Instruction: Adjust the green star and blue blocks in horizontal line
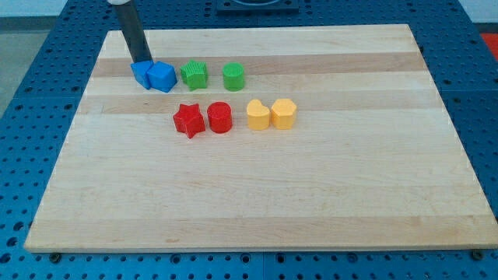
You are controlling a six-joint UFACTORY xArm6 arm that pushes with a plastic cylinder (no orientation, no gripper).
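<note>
Two blue blocks sit touching near the view's top left: a blue block (141,73) of unclear shape and a blue cube (163,77) to its right. The green star (194,75) stands just right of the cube, with a small gap. My tip (143,61) rests against the top edge of the left blue block, the dark rod rising toward the view's top left. The blue blocks and the green star lie roughly in one row across the view.
A green cylinder (233,76) stands right of the green star. Below are a red star (189,120), a red cylinder (220,117) and two yellow blocks (258,114) (284,113). The wooden board (257,202) lies on a blue perforated table.
</note>
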